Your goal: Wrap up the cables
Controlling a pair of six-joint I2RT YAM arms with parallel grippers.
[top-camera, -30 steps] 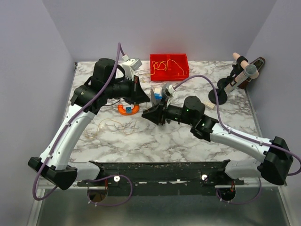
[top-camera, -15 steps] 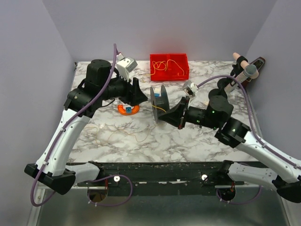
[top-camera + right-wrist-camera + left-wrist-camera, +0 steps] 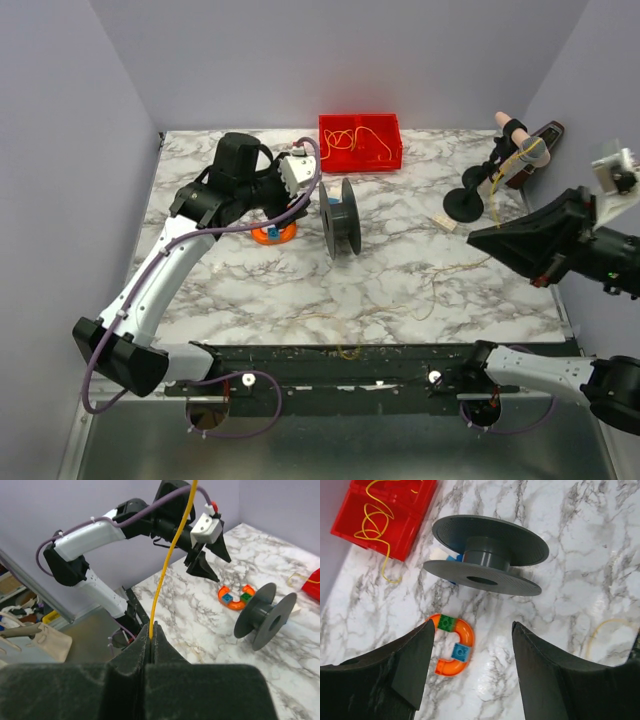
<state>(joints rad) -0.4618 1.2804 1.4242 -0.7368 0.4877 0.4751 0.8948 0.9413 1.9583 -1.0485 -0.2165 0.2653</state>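
Observation:
A thin yellow cable (image 3: 172,555) runs up from my right gripper (image 3: 152,627), whose fingers are shut on it. In the top view that gripper (image 3: 474,236) hangs at the right edge of the table, well away from the dark grey spool (image 3: 340,216). The spool rests on its flange rims, with nothing holding it. More yellow cables (image 3: 352,140) lie tangled in the red bin (image 3: 386,160). My left gripper (image 3: 473,625) stands open over bare marble just short of the spool (image 3: 485,555), with nothing between its fingers. A faint cable loop (image 3: 602,627) lies on the marble to its right.
An orange curved toy piece (image 3: 272,233) with green and blue blocks lies left of the spool, under the left gripper. A black stand (image 3: 468,206) holding a wrapped tube (image 3: 520,150) is at the back right. Black frame rail (image 3: 340,360) runs along the near edge.
The left gripper opened and drew back from the spool. The right gripper shut on the cable and pulled far to the right, leaving the spool standing alone.

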